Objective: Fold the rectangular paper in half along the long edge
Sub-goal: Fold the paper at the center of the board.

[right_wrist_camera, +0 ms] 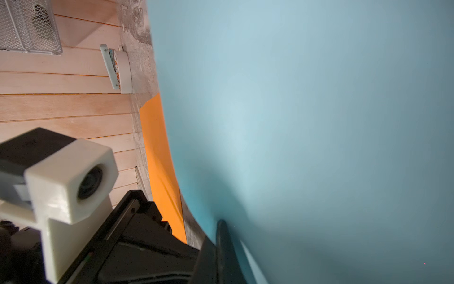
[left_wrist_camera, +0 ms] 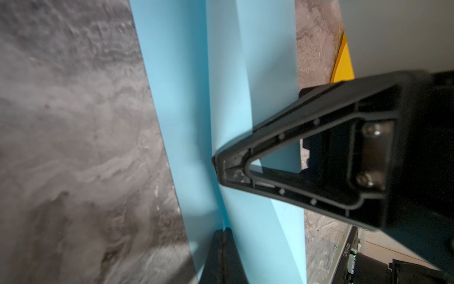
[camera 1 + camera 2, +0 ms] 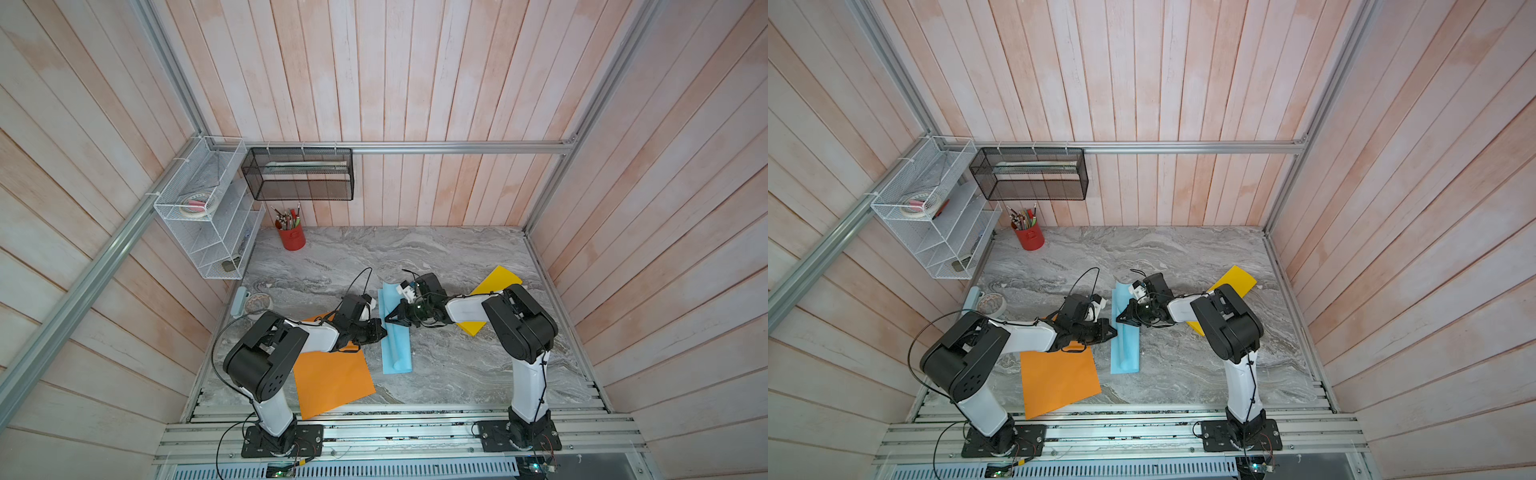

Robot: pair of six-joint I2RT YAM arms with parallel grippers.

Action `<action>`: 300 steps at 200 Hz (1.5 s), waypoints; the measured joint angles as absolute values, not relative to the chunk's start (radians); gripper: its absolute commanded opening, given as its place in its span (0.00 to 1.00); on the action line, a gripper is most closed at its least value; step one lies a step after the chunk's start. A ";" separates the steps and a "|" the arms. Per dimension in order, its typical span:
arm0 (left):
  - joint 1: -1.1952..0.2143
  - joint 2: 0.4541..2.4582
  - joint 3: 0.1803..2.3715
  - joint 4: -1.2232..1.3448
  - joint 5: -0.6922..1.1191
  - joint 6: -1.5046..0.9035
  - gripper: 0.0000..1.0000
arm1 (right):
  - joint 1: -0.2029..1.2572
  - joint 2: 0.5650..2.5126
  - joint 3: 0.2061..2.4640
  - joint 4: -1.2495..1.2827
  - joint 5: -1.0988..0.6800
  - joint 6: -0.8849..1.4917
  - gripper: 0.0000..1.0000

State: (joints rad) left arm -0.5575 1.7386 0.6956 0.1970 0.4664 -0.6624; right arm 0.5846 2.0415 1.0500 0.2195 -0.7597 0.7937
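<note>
The rectangular paper (image 3: 400, 353) (image 3: 1126, 353) is light blue and lies mid-table, folded over lengthwise. Its upper layer bulges loosely instead of lying flat. My left gripper (image 3: 384, 332) (image 3: 1113, 330) is shut, its tip touching the paper's left long side where the upper flap (image 2: 245, 73) meets the lower layer; the jaws (image 2: 222, 231) pinch the edge of the upper flap. My right gripper (image 3: 387, 319) (image 3: 1118, 320) is shut too, reaching in from the right and pinching the edge of the blue sheet's upper flap. The two tips sit close together.
An orange sheet (image 3: 332, 374) lies under my left arm at the front left. A yellow sheet (image 3: 496, 280) lies behind my right arm. A red pen cup (image 3: 291, 239), a tape roll (image 3: 257, 303), a white wire rack (image 3: 208, 216) and a black mesh basket (image 3: 299, 174) stand at the back left.
</note>
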 measured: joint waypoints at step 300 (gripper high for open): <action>-0.463 1.590 0.750 -0.023 0.437 -0.666 0.00 | 0.585 2.059 1.010 0.350 -0.814 0.794 0.28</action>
